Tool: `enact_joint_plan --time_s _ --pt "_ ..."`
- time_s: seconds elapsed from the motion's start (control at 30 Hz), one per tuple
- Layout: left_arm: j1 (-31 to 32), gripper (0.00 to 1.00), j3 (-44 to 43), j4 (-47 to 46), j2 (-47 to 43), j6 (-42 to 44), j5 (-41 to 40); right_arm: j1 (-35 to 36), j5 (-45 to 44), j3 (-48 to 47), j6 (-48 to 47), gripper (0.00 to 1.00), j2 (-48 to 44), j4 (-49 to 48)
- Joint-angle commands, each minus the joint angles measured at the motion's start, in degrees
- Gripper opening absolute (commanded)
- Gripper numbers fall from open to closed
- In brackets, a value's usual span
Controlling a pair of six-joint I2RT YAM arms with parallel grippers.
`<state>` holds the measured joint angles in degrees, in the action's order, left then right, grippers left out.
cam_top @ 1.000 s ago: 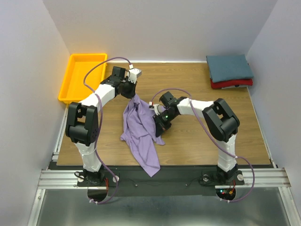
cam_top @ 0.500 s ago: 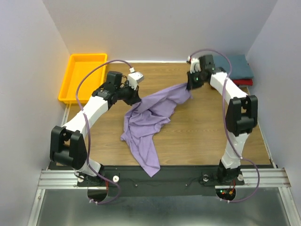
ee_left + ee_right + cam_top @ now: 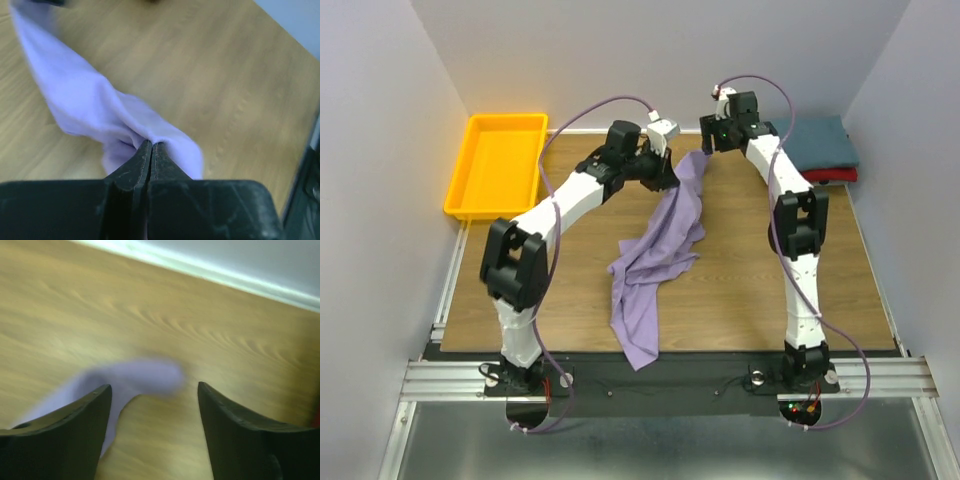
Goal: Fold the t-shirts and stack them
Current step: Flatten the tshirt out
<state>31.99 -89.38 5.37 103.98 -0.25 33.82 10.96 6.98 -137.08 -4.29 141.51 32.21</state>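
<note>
Two hands meet near the upper middle of the overhead frame. The left hand (image 3: 670, 178) is pressed together on a fold of the lavender-purple t-shirt (image 3: 660, 240). Its wrist view shows the dark fingers (image 3: 127, 170) closed tight, with the pale cloth (image 3: 90, 110) bunching out from the pinch toward the upper left. The right hand (image 3: 707, 142) sits just beside it, to the upper right. In its own wrist view the fingers (image 3: 65, 440) stand spread, and a blurred tip of the lavender cloth (image 3: 145, 375) shows beyond the gap between them; no grip on it is visible.

From the left hand's pinch the shirt hangs and trails down the middle of the wooden desk (image 3: 750, 280) as a long crumpled strip. Its lower end reaches the desk's near edge at the bottom of the frame.

At the upper right corner of the desk, the folded dark teal t-shirt (image 3: 808, 142) rests on the folded red t-shirt (image 3: 820, 178). A yellow-orange tray (image 3: 455, 190) lies at the upper left.
</note>
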Motion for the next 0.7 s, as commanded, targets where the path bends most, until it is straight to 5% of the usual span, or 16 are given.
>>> enact_joint_plan --time_s 0.0,0.2,0.33,0.47,0.67 --pt "-5.7 0.00 -9.0 -3.6 7.8 -7.2 -6.7 -1.4 -2.4 10.6 -4.4 0.84 -12.0 -3.5" --pt "-6.8 0.00 -16.1 -6.5 15.1 -9.4 -6.0 -1.4 1.8 35.9 -6.4 0.85 -29.8 -2.1" --pt "-7.1 0.00 -17.4 -7.2 17.2 -10.4 -9.6 -0.1 20.6 49.5 -5.6 0.70 -41.4 1.6" --pt "-10.4 0.48 -18.5 -3.9 17.0 -9.2 -8.3 12.3 20.1 59.9 -6.7 0.54 -49.2 2.6" --pt "-15.6 0.57 -8.1 3.7 4.8 -0.1 -6.1 29.9 14.1 62.8 -6.8 0.59 -44.9 2.7"
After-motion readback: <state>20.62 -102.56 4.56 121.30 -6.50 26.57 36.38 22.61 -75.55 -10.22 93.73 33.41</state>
